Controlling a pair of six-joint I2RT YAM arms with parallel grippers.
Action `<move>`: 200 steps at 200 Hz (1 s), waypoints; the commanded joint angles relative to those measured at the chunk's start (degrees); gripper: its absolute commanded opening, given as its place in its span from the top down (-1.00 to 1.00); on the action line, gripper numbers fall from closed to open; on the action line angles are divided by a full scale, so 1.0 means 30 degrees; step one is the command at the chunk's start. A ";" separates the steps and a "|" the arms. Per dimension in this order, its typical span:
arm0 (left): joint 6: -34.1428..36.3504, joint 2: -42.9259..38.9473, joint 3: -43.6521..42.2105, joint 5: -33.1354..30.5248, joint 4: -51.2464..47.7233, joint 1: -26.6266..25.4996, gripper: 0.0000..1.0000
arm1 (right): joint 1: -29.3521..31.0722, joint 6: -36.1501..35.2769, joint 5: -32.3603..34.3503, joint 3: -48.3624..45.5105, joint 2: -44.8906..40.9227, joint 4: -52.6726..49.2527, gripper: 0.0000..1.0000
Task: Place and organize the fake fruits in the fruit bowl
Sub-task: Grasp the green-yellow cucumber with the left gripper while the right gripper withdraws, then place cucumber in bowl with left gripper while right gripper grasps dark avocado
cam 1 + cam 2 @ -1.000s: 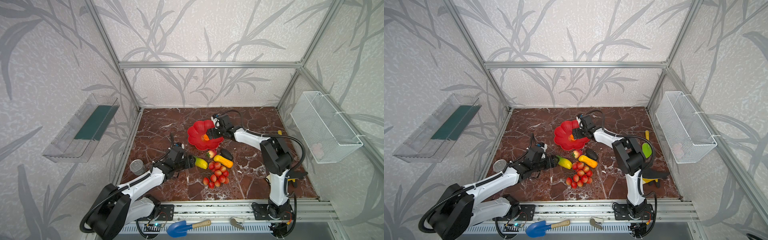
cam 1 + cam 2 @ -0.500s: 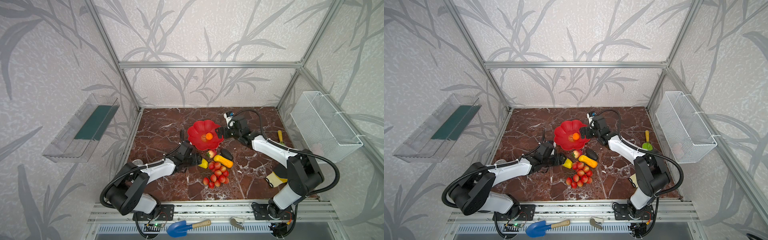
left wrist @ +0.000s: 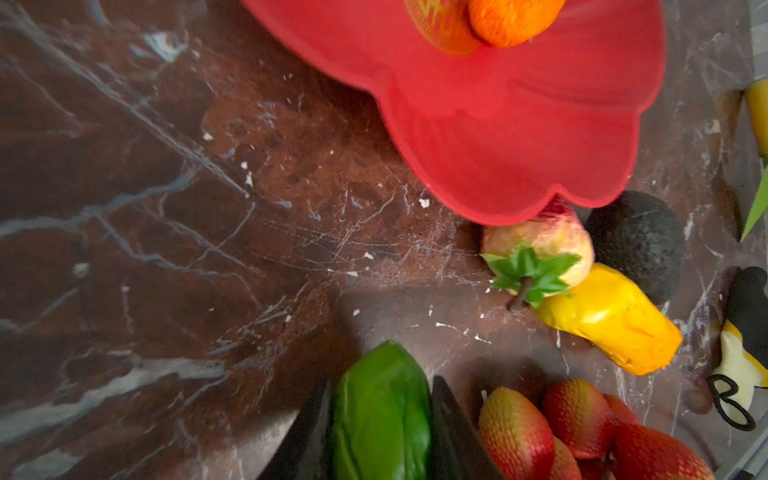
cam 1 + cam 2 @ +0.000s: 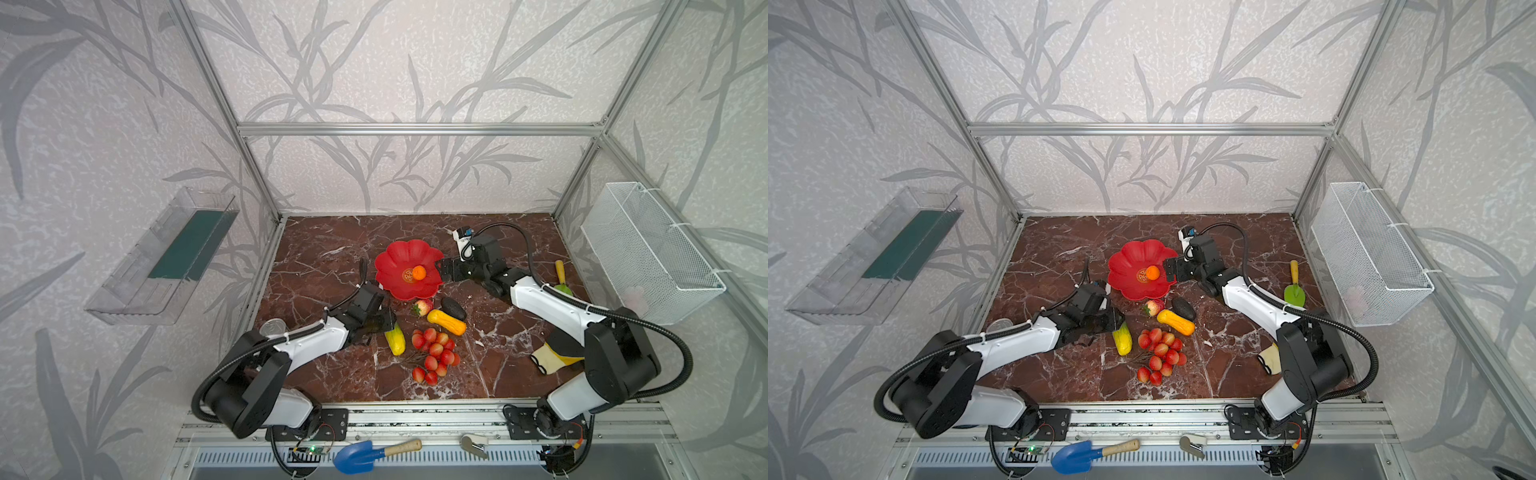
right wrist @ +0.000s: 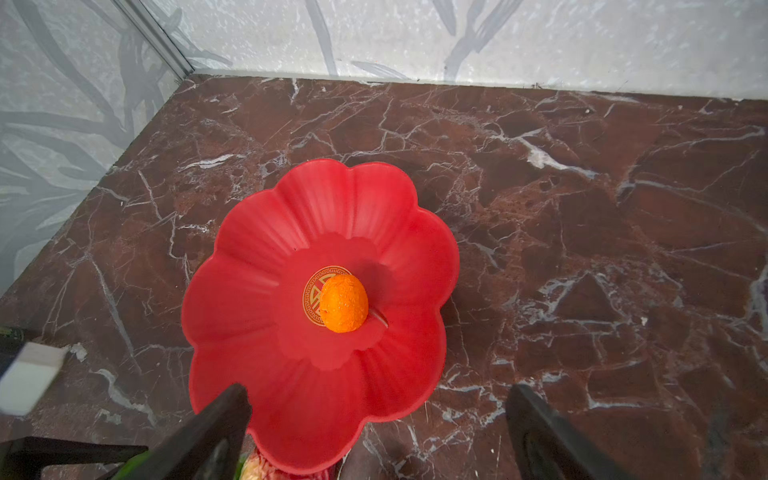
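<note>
The red flower-shaped fruit bowl (image 4: 399, 259) (image 5: 291, 232) holds a small orange ball (image 4: 419, 272) (image 5: 343, 303) on its gold emblem. My left gripper (image 4: 384, 322) (image 3: 380, 415) is shut on the green end of the green-yellow oblong fruit (image 4: 395, 340) (image 3: 380, 424), low over the marble. My right gripper (image 4: 442, 270) (image 5: 378, 390) stands open and empty at the bowl's right rim. In front of the bowl lie a strawberry (image 4: 424, 307), a dark avocado (image 4: 454, 308), a yellow-orange oblong fruit (image 4: 446, 322) and a bunch of red berries (image 4: 434, 353).
A yellow-black glove (image 4: 555, 357) lies by the right arm's base and a green trowel (image 4: 562, 278) near the right wall. A white mesh basket (image 4: 648, 253) hangs on the right wall. A metal can (image 4: 272, 327) stands at the left edge. A blue trowel (image 4: 370, 455) rests on the front rail.
My left gripper reached the green-yellow fruit and closed on it. My right gripper drew back to the right out of the bowl, leaving the orange ball inside.
</note>
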 commanded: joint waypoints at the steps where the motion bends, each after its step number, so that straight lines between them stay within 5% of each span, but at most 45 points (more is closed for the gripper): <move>1: 0.0903 -0.1831 0.0885 -0.1464 -0.1649 0.0040 0.29 | -0.0077 -0.0111 -0.0262 0.0437 -0.0152 -0.0293 -0.93; 39: 0.3752 -0.3024 0.3467 -0.2376 -0.3693 0.0443 0.26 | -0.0071 -0.0205 -0.0621 -0.0147 -0.0848 -0.1205 -0.91; 90: 0.7962 0.2318 0.8482 -0.1237 -0.3121 0.2454 0.26 | -0.0069 0.0592 -0.1022 -0.3156 -0.2608 -0.1821 -0.82; 137: 0.8204 0.7468 1.2444 -0.0161 -0.2651 0.3070 0.27 | -0.0031 0.1678 -0.1434 -0.5468 -0.3843 -0.1617 -0.78; 200: 0.7760 1.1633 1.5743 -0.0387 -0.3551 0.3147 0.24 | 0.0117 0.2731 -0.2101 -0.6199 -0.1912 -0.0232 -0.67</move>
